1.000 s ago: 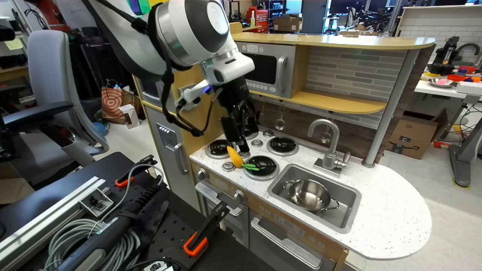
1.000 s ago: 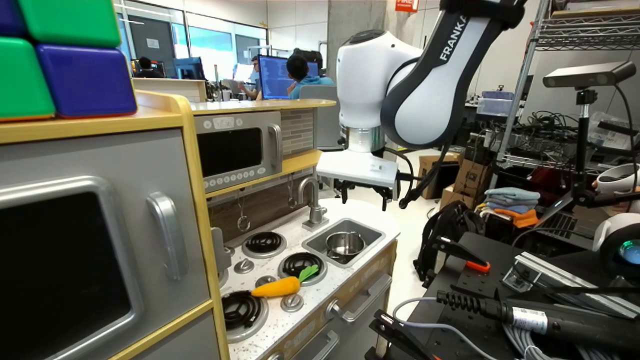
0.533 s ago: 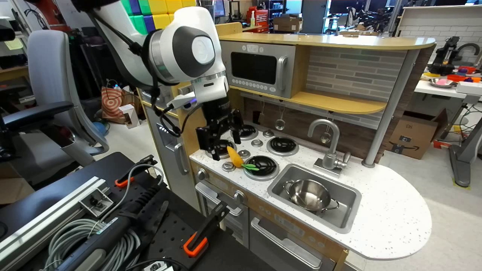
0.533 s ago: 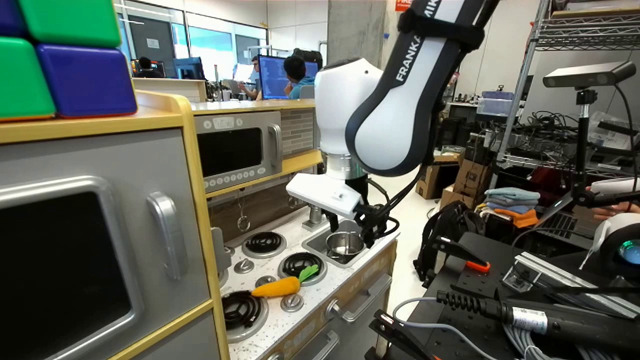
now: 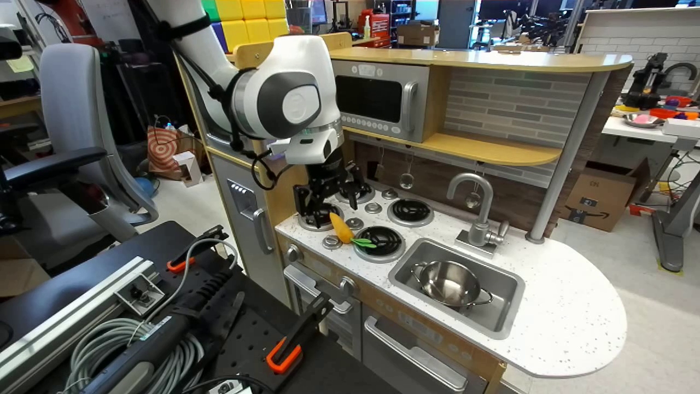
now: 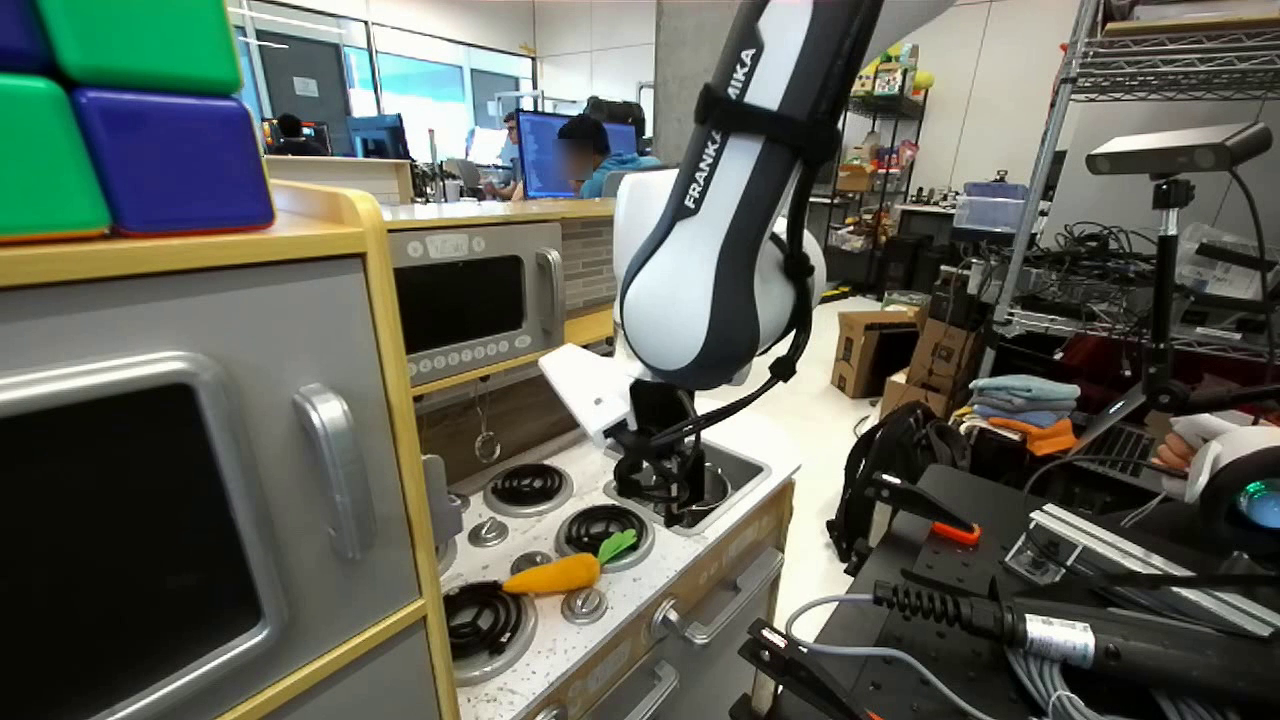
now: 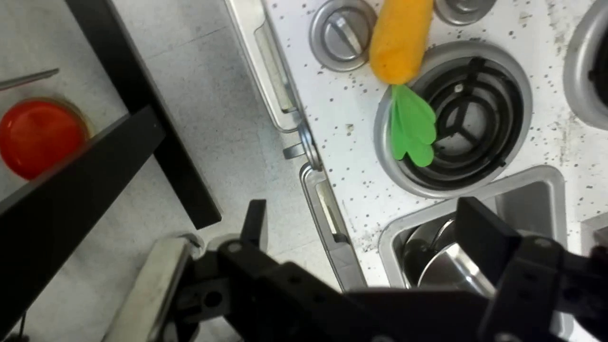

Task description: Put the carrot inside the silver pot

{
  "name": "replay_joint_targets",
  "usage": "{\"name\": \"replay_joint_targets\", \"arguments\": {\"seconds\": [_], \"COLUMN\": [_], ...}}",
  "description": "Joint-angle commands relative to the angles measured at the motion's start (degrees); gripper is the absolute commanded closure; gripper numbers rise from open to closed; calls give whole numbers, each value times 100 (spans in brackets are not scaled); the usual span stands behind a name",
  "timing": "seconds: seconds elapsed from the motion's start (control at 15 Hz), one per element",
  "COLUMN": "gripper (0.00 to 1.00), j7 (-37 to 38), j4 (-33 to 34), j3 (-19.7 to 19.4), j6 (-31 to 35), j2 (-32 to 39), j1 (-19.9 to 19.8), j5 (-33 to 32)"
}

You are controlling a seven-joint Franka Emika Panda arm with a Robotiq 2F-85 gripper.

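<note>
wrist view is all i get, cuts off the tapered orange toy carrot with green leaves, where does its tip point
Observer: In both exterior views the carrot points its tip at a round black coil burner outside your frame.
Operator: anything tall by the grey rectangular sink
Observer: In an exterior view a curved silver metal faucet rises beside it.
Operator: what's inside, the hand hides part
Observer: In an exterior view, a round silver metal pot with two handles.

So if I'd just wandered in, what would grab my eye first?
Probably the big white-and-black robot arm, leaning over the play kitchen with its gripper open. Next, the bright orange carrot lying on the white countertop, its green leaves over a burner. Then perhaps the shiny silver pot, sitting in the grey sink.
</note>
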Motion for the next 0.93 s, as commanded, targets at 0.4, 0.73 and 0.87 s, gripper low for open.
{"name": "replay_joint_targets", "arguments": {"seconds": [0.4,0.73,0.87], "gripper": [0,0,0], "j7": [308,234,404], "j4": [770,853,949], "j3": [-39,-67,-148], "j6": [1953,2099,2315], "j2": [1200,1377,1574], "j1": [439,518,686], "j5": [1365,1526,1763]}}
